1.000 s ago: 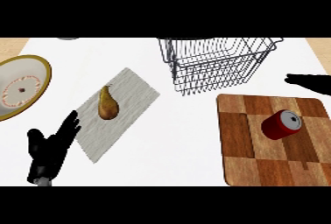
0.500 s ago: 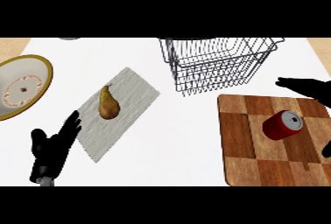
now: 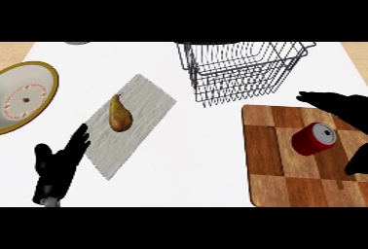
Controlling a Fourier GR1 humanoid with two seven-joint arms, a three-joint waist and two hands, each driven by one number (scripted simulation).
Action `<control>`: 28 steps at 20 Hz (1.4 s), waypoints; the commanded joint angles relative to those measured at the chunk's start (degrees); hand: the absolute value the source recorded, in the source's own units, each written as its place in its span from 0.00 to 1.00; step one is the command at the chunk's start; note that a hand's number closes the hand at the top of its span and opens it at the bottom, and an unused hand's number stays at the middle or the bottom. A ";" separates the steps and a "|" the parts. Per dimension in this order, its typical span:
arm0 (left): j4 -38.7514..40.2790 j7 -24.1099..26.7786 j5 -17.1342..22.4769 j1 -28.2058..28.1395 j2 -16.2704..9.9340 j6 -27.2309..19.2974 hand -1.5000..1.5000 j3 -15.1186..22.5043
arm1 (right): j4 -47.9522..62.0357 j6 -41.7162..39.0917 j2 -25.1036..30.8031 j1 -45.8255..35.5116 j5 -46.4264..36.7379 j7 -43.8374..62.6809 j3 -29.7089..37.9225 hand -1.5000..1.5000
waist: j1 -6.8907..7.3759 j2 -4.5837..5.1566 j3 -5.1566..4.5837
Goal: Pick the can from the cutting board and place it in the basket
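Observation:
A red can (image 3: 314, 138) stands upright on the wooden cutting board (image 3: 280, 165) at the right, its silver top facing up. My right hand (image 3: 348, 110) hovers over the board's far right part with fingers spread; its fingers stretch left just beyond the can, and its thumb (image 3: 357, 159) hangs to the can's right. The hand holds nothing. The wire basket (image 3: 243, 69) stands behind the board, with nothing seen inside. My left hand (image 3: 59, 164) rests open at the lower left.
A pear (image 3: 119, 114) lies on a grey cloth mat (image 3: 129, 121) left of centre. A white plate with a gold rim (image 3: 22, 97) sits at the far left. White counter stretches between the mat and the board.
My right hand has come in from the right edge, moving left and down over the cutting board until it brackets the can. The can and my left hand have stayed put.

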State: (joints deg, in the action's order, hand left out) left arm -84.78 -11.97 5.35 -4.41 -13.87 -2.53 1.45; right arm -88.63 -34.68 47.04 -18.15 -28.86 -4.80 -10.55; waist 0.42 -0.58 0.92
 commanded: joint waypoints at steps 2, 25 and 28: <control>2.72 -4.66 0.88 -3.24 0.04 1.79 0.50 0.83 | 3.58 -2.36 0.33 -2.43 -2.83 -0.11 -1.46 0.00 | 0.52 0.76 -0.92; 4.18 -3.23 -0.63 -3.21 1.69 1.40 0.50 -0.11 | 11.88 11.91 -3.53 0.87 -15.77 -13.02 -5.44 1.00 | -0.13 0.82 -0.86; 4.54 -3.06 0.92 -3.55 -0.19 3.52 0.50 -1.95 | 8.96 13.36 -3.78 1.42 -17.20 -11.83 -5.32 1.00 | -0.55 0.63 -0.92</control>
State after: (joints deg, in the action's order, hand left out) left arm -85.50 -11.60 5.45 -5.49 -13.68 -0.33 -0.14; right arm -78.64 -24.17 42.17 -17.65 -44.25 -14.02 -16.03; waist 0.18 -0.62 0.84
